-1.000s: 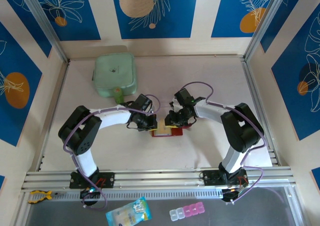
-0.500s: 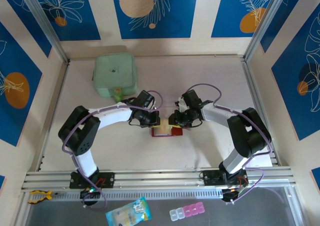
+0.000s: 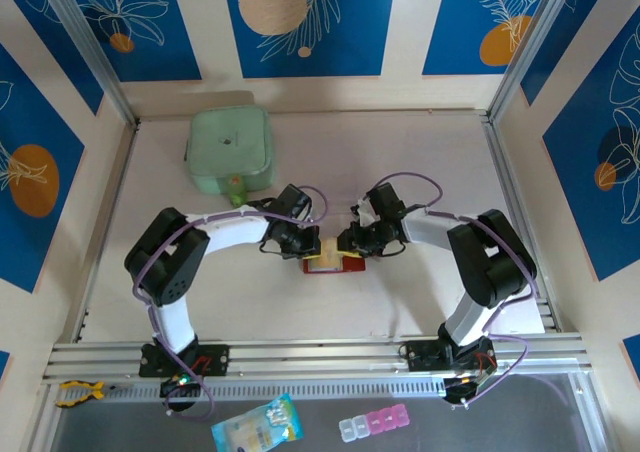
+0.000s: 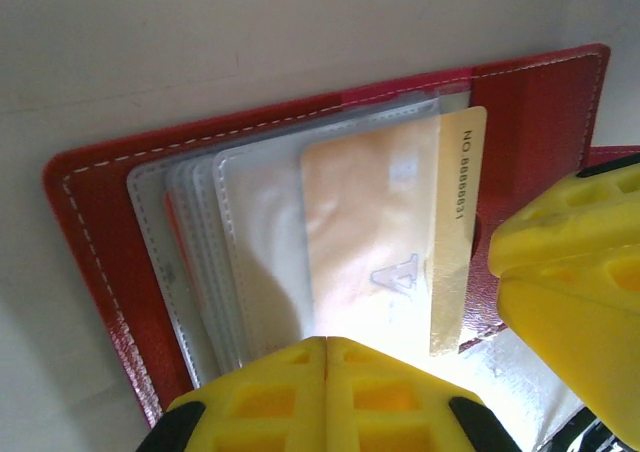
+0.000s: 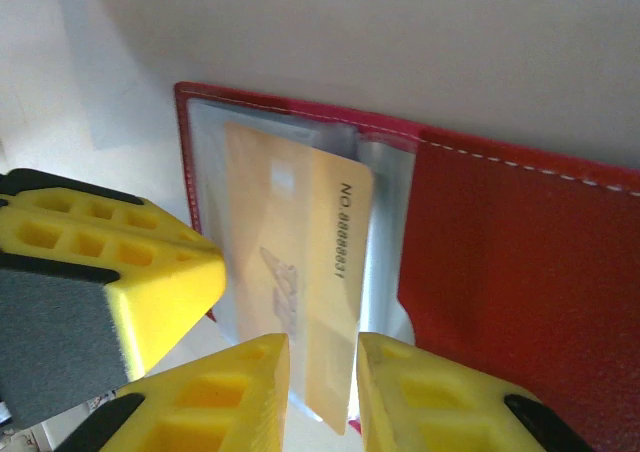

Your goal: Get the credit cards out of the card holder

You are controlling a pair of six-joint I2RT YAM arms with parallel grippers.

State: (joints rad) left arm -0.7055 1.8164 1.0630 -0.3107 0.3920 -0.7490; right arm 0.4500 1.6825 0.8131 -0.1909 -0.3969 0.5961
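Toward the far left of the pale surface [image 3: 430, 172] lay a mint-green pouch [image 3: 230, 150], with a small green object against its near edge. Beside it the left arm bent inward, bringing the left claw [image 4: 326, 360] to the left end of the card holder [image 4: 100, 232], which lay open and flat near the middle of the surface. That claw was closed tight, its two yellow fingers pressed together with the holder's thin edge most likely between them, their tips over the near edge of the clear sleeves [image 4: 255, 232]. A thin orange sliver showed among the sleeves on the left side. Further right, one gold-orange credit card [image 4: 385, 222] stood partly out of its sleeve, its numbered strip bare against the dark red lining. Right of the card came the right claw [image 5: 323, 370], reaching in from the opposite side. Its fingers were only narrowly parted, with the near end of the card lying in the gap between them; whether they actually pinched the card could not be told. Behind it the right arm curved back to its base.
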